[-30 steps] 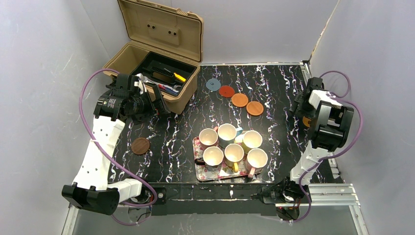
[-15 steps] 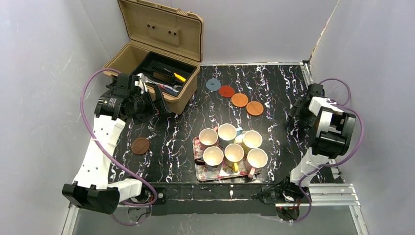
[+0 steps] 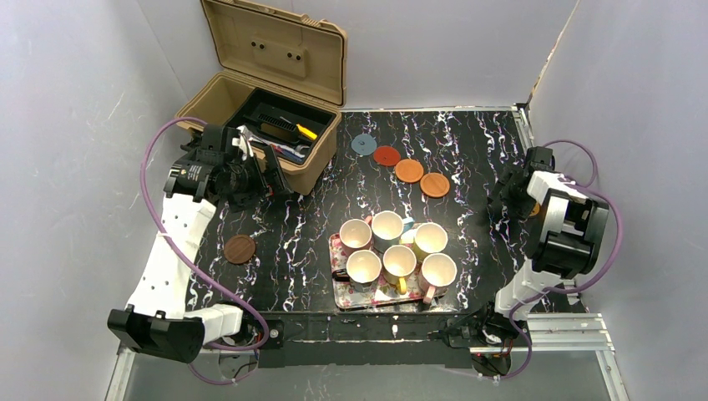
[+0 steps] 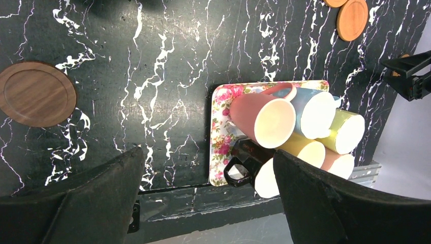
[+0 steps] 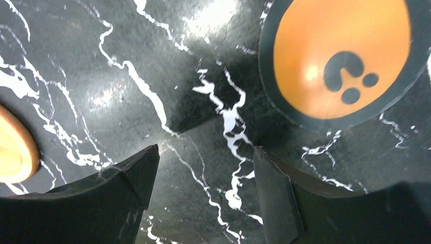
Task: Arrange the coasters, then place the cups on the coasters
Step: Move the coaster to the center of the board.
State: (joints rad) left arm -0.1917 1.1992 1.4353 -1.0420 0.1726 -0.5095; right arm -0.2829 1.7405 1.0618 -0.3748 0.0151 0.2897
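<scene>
Since all six cups (image 3: 392,251) crowd the floral tray (image 3: 341,294) at near centre, cup placement is judged not begun; arranging coasters is the step in hand.

Near left: dark brown coaster (image 3: 240,249), alone, well apart from the rest.

Left gripper (image 4: 206,157): above the left side, jaws wide, holding nothing.

Right edge, mid-depth: right gripper (image 5: 206,150), low over the table (image 5: 152,76), jaws partly parted, bare surface between them, nothing gripped.

Orange coaster (image 5: 340,56): dark-rimmed, flat, just outside the jaws, not between them.

Judgement: shift across until the jaws straddle the disc, tips down at its thin rim, then close gently lest it skid.

Farther, centre: row of four coasters (image 3: 409,170), diagonal, close-set.

Far left: open tool case (image 3: 267,125).
</scene>
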